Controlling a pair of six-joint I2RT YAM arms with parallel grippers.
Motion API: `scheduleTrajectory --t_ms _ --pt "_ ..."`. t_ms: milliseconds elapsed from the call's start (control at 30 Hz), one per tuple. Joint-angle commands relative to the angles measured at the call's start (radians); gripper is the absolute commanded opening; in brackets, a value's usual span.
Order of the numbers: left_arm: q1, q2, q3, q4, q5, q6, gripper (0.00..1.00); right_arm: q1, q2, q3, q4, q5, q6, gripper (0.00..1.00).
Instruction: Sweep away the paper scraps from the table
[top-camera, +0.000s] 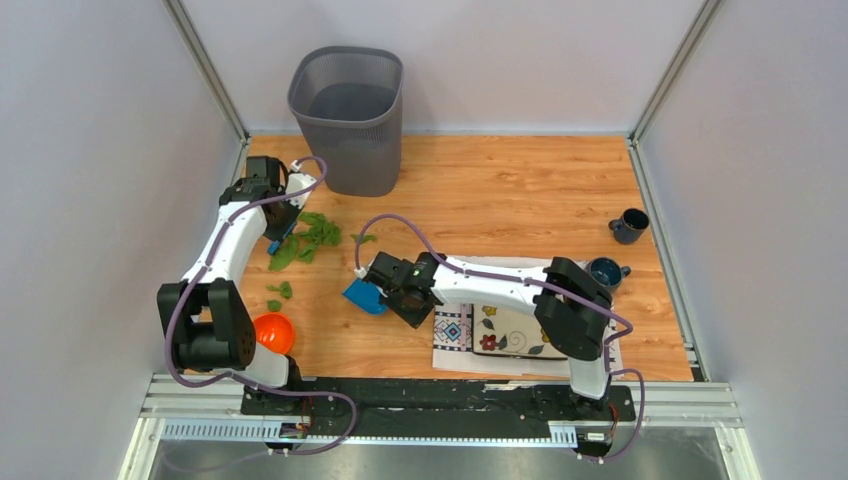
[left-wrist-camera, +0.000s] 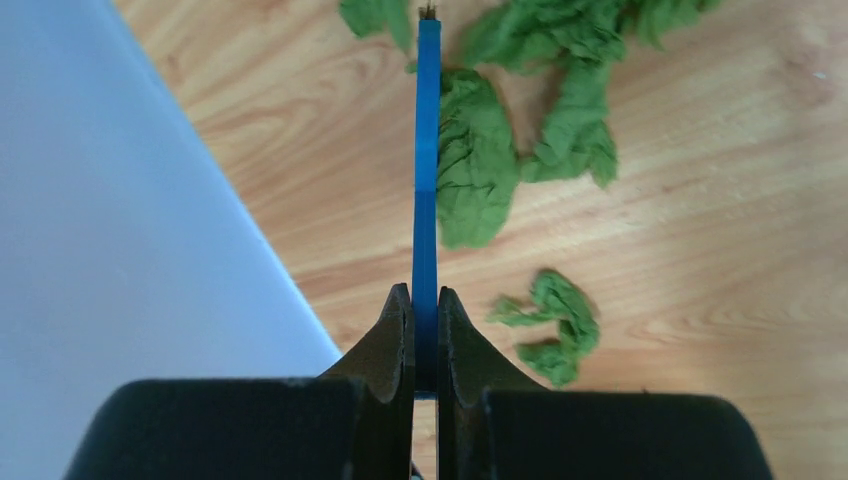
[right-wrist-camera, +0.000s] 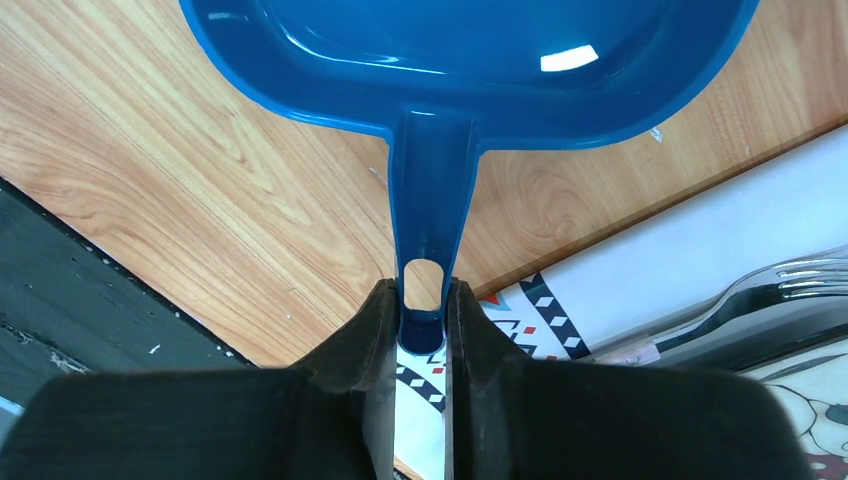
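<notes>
Green paper scraps (top-camera: 308, 238) lie in a loose cluster on the wood table (top-camera: 520, 200) at the left, with a few smaller bits (top-camera: 279, 292) nearer the front. My left gripper (top-camera: 277, 238) is shut on a thin blue brush handle (left-wrist-camera: 427, 170) beside the scraps (left-wrist-camera: 478, 170). One small scrap (left-wrist-camera: 555, 325) lies to the right of its fingers. My right gripper (top-camera: 397, 290) is shut on the handle of a blue dustpan (top-camera: 362, 296), whose pan (right-wrist-camera: 470, 50) sits on the table right of the scraps.
A grey mesh bin (top-camera: 347, 118) stands at the back left. An orange bowl (top-camera: 273, 332) sits by the left arm's base. A patterned placemat (top-camera: 500, 338) with a fork (right-wrist-camera: 760, 300) lies front right. Two dark mugs (top-camera: 629, 225) (top-camera: 606, 272) stand at the right. A grey wall (left-wrist-camera: 110, 250) is close on the left.
</notes>
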Motion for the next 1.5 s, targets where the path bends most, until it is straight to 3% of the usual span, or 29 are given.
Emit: scheduleTrajectory --t_ms 0,267,433,667,900,1033,1467 --pt "0.004 -0.002 0.046 -0.155 0.124 -0.090 0.00 0.017 -0.021 0.014 -0.002 0.035 -0.035 0.00" --pt "-0.084 -0.046 0.036 -0.287 0.357 -0.127 0.00 0.018 0.025 0.063 -0.011 0.052 -0.075 0.00" --pt "-0.108 -0.066 0.058 -0.339 0.420 -0.137 0.00 0.018 0.074 0.089 -0.060 0.067 -0.111 0.00" --pt "-0.102 -0.109 0.072 -0.324 0.287 -0.108 0.00 0.018 0.088 0.131 -0.189 0.039 -0.114 0.00" --pt "-0.066 -0.135 0.081 -0.327 0.268 -0.085 0.00 0.018 0.088 0.174 -0.296 -0.089 -0.086 0.00" --pt "-0.062 -0.124 0.032 -0.333 0.294 -0.091 0.00 0.007 0.141 0.214 -0.316 -0.076 -0.104 0.00" --pt "-0.128 -0.057 0.058 -0.359 0.685 -0.190 0.00 -0.013 0.250 0.372 -0.230 0.021 -0.192 0.00"
